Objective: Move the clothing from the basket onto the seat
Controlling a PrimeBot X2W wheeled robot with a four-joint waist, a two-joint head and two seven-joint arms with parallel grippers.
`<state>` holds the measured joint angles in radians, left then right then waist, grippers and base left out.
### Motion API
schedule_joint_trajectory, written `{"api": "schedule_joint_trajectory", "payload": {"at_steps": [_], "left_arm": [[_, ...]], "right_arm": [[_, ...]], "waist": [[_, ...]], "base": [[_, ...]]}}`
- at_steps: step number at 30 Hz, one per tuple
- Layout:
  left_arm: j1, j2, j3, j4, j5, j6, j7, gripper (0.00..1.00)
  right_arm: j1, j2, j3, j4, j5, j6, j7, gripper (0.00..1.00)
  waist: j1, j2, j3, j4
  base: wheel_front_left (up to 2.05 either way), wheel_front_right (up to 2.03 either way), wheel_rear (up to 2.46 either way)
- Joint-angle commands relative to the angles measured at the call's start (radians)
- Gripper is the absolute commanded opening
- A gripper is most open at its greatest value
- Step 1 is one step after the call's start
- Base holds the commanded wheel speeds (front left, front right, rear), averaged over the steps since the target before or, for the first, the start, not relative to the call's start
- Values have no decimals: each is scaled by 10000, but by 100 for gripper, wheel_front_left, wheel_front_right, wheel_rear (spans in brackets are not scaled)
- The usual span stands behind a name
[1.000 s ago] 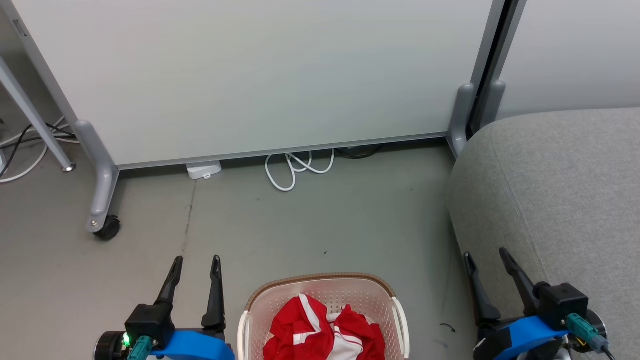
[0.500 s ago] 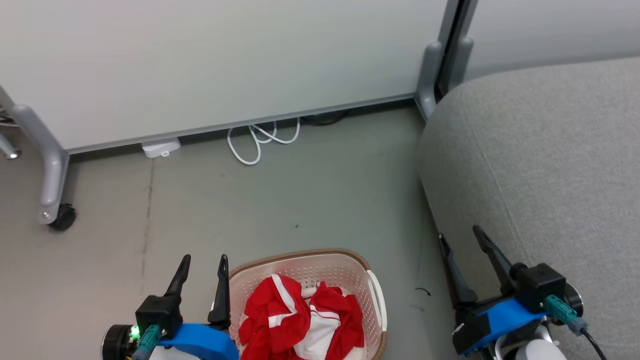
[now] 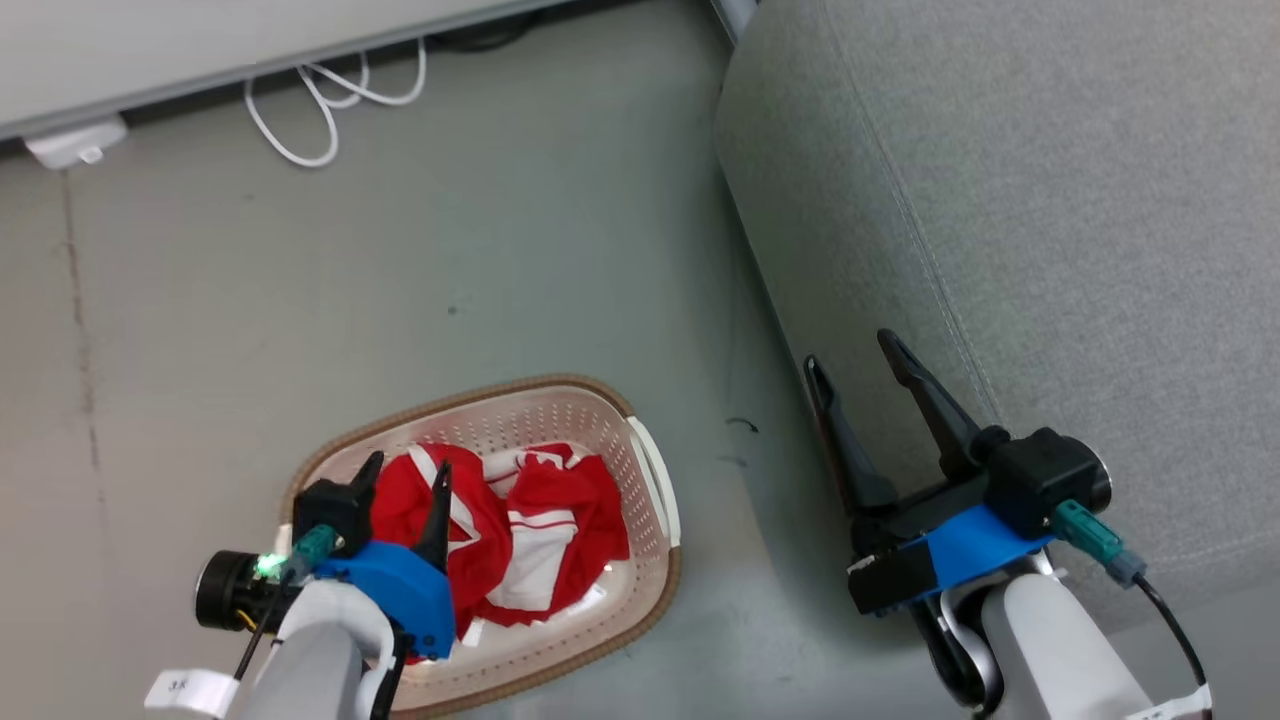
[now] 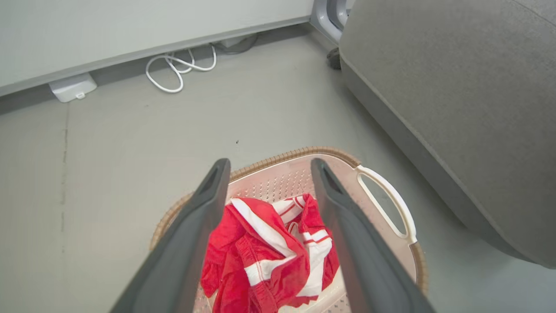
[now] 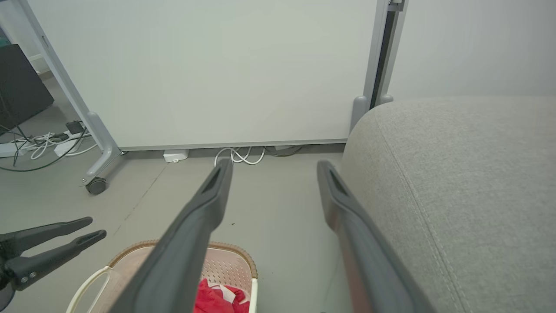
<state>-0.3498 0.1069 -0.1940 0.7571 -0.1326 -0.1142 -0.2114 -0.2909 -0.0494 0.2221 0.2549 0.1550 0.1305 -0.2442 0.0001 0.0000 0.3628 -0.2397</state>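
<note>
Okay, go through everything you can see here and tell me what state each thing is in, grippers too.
clothing, crumpled in a heap inside the basket, not gripped
basket, upright on the floor, holding the clothing
seat, no clothing on the part in view
left gripper, open, empty, over the basket
right gripper, open, empty, by the seat's edge

Both end effectors (image 3: 409, 462) (image 3: 848, 349) spread wide
</note>
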Motion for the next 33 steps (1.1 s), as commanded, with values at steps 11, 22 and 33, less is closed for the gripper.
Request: {"api": "schedule_joint_trajectory", "payload": {"at_steps": [11,22,33], "left_arm": [[-1920,449,-466,2241,-190,-153,1088,100],[-2753,662,-731,3538,-63,145,1214,100],[-3181,504,-799,4553,-246,523,1558,0]], "right_arm": [[-1040,-15,405,58,702,5,-213,100],[-1309,-16,703,-434,1161,5,-216,100],[-1386,-16,821,-378,1363,5,-217,100]], "waist": [[-1,0,2570,-1147],[-1,0,3323,-1414],[-1,0,3308,-1424]], "base": [[0,0,0],[0,0,0],[0,0,0]]}}
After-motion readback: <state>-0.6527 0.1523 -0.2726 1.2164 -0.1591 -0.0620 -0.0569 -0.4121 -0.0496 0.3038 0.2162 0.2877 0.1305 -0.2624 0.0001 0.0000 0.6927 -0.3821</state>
